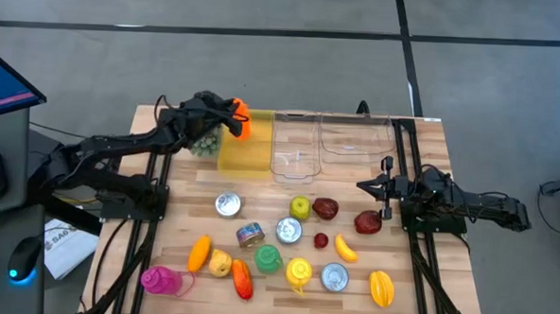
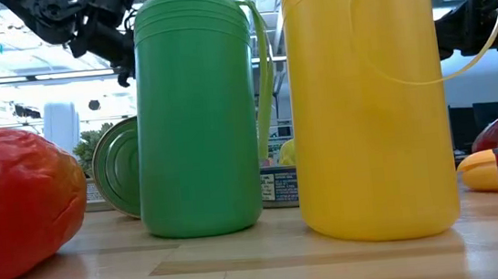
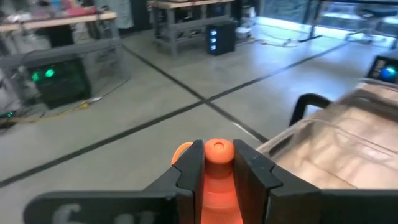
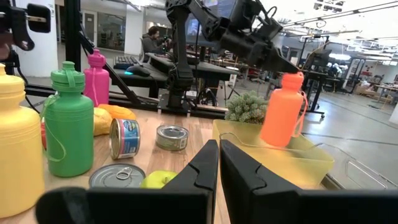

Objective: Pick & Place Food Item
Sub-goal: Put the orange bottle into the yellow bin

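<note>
Placing step: the left gripper (image 3: 217, 180), jaws pinching the orange bottle (image 4: 283, 109), hangs over the yellow bin (image 4: 280, 158) at the desk's far left and needs lowering then release, while the right gripper (image 4: 219, 163), jaws pressed together, waits right.

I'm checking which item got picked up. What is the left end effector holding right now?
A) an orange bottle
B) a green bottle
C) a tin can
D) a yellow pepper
A: the left end effector is shut on the orange bottle, holding it by the neck above the yellow bin; the left wrist view also shows the orange cap between its fingers.
</note>
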